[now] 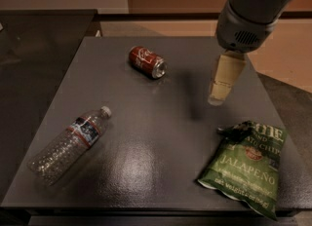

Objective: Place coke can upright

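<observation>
The coke can (pixel 147 62) is a small red can with white lettering. It lies on its side at the back middle of the dark grey table (pixel 156 122), with its silver top facing right and toward the front. My gripper (pixel 218 97) hangs from the grey arm at the upper right, above the table's right part. It is well to the right of the can, not touching it, and holds nothing that I can see.
A clear plastic water bottle (pixel 70 142) lies on its side at the front left. A green jalapeño chip bag (pixel 246 166) lies at the front right, just below the gripper. A dark counter (pixel 39 40) stands to the left, beyond the table's edge.
</observation>
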`<state>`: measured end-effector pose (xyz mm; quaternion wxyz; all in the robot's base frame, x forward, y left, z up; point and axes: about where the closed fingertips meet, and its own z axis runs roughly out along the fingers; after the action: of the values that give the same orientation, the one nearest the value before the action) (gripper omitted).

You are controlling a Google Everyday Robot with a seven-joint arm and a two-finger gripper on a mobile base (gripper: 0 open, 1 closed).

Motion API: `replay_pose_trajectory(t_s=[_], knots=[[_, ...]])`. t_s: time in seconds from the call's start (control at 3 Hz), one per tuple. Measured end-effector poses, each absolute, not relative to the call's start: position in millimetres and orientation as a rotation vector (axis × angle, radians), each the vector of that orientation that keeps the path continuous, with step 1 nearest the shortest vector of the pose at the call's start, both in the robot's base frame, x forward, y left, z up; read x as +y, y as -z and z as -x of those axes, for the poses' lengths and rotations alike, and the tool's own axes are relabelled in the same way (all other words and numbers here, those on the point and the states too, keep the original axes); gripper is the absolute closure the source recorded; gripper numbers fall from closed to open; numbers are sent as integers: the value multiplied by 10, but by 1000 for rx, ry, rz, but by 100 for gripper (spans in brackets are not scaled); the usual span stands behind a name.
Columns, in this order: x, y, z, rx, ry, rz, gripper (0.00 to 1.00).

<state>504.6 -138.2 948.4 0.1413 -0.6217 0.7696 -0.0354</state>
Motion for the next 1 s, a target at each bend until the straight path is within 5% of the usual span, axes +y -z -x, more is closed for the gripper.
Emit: replay_pose_trajectory(t_s=[1.0], knots=[[-681,-9233,-5845,2322,-8,1767,0]])
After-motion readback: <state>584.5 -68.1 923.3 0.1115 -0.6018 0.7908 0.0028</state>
